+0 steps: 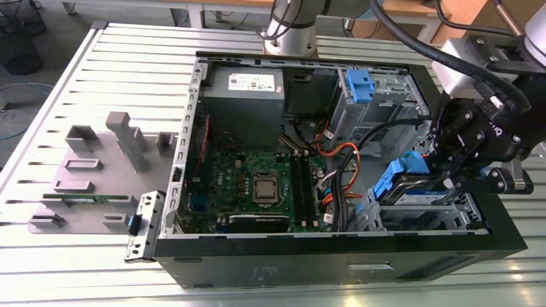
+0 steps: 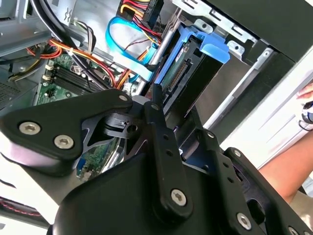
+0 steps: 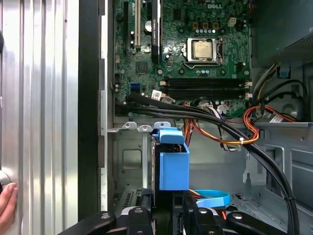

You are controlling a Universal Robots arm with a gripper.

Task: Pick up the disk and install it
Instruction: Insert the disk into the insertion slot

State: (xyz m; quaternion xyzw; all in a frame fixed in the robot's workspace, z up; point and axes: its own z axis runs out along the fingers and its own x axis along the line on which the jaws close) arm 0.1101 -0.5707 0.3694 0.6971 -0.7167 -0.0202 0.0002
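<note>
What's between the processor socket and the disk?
Memory slots and a black cable bundle separate the socket from the disk in the first wrist view.

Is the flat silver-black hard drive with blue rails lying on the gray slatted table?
No, the hard drive is inside the open black computer case, gripped by the black tool.

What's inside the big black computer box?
A green motherboard, gray power supply, cables, and the disk in the claw. The claw hides what's under the disk.

Blue-railed disk point(image 1: 410, 190), seemingly tilted.
</note>
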